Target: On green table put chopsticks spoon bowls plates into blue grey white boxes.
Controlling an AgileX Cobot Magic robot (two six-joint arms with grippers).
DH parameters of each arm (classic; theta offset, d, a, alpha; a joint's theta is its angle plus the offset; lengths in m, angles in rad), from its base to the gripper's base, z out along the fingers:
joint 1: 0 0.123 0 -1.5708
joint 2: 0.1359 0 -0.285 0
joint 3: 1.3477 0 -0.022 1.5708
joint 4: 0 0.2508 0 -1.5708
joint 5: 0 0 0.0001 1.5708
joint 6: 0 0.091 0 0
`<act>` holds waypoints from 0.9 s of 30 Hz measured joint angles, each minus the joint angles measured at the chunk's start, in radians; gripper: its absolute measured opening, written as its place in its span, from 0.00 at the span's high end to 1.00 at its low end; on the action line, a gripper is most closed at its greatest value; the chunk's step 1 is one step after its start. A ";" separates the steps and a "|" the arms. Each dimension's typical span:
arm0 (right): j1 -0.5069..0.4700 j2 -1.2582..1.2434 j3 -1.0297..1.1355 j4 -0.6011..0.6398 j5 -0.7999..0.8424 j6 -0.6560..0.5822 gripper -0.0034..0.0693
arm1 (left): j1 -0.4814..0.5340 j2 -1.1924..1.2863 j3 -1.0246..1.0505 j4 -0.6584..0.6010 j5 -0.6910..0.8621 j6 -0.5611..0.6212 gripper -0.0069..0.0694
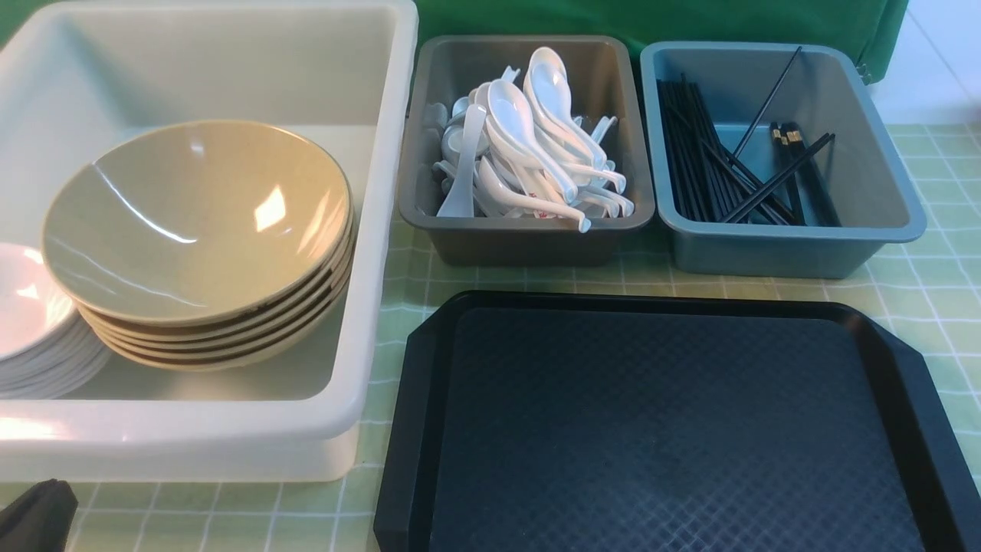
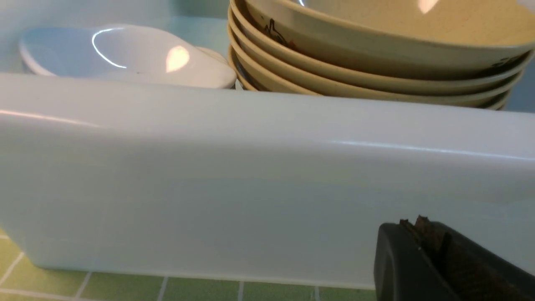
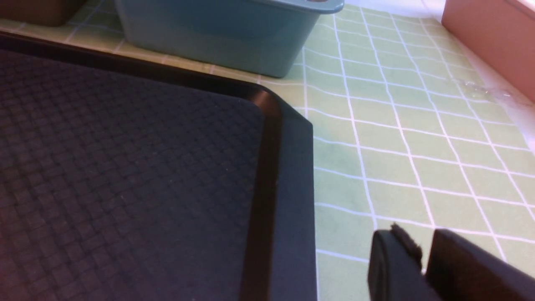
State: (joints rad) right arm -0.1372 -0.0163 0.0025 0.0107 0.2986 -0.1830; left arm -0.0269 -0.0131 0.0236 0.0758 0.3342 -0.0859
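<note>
From the front we see the green table (image 1: 931,299) carrying three boxes along its far edge: the white box (image 1: 387,199) at the far left corner, the grey box (image 1: 529,245) in the middle, the blue box (image 1: 797,249) toward the far right. Inside the white box a stack of tan bowls (image 1: 195,222) sits beside a stack of white plates (image 1: 34,322), the plates against the box's left side. The grey box is heaped with white spoons (image 1: 529,130); the blue box holds black chopsticks (image 1: 709,165), most lying along its left wall, a few crossed and one leaning up toward the back rim. The black tray (image 1: 667,429) lies bare at the near edge, just in front of the grey and blue boxes. A dark piece of the left gripper (image 1: 34,517) shows at the near left corner. In the left wrist view the left gripper (image 2: 422,228) sits low, close to the outer wall of the white box — its jaws pressed together on nothing, with bowls and plates visible over the rim. In the right wrist view the right gripper (image 3: 420,251) hangs over bare cloth beside the tray's right edge — a narrow gap between its jaws, nothing in it.
</note>
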 joint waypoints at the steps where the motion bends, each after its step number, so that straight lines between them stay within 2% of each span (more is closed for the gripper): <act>1: 0.000 0.000 0.000 0.000 0.000 0.000 0.76 | 0.000 0.000 0.000 0.000 0.000 0.000 0.91; 27: 0.000 0.000 0.000 0.000 -0.001 0.000 0.73 | 0.000 0.000 0.001 -0.001 -0.004 0.000 0.91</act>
State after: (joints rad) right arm -0.1372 -0.0163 0.0025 0.0107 0.2977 -0.1827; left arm -0.0269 -0.0131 0.0243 0.0751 0.3304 -0.0859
